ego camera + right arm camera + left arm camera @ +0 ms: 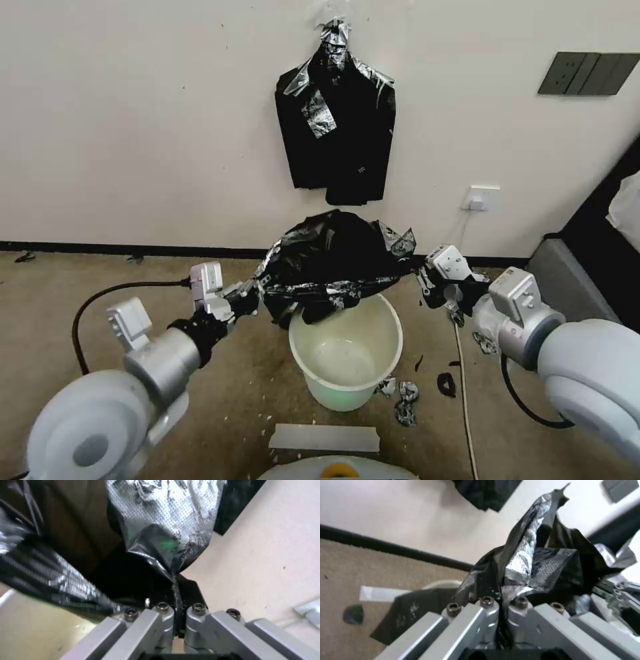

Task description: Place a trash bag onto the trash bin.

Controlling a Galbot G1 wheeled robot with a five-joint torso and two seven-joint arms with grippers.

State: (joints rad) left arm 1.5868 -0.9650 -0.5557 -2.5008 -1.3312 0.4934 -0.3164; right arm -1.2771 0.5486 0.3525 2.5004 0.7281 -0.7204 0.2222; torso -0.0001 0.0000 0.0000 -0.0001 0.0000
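Trash bag [333, 263] stretched between both clamped tools above the trash bin [347, 353].

Thin, crinkly, glossy black plastic trash bag [331, 263]; smooth cream plastic trash bin [347, 357]; matt beige carpet [100, 273].

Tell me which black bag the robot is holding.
The trash bag stretched over the trash bin, pinched by left gripper and right gripper, not the bundle on the wall.

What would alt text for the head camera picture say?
Two robot arms stretch a crinkly black trash bag above a cream-white trash bin on the floor, the left gripper and right gripper each clamped on one side. A bundle of black bags hangs on the wall behind.
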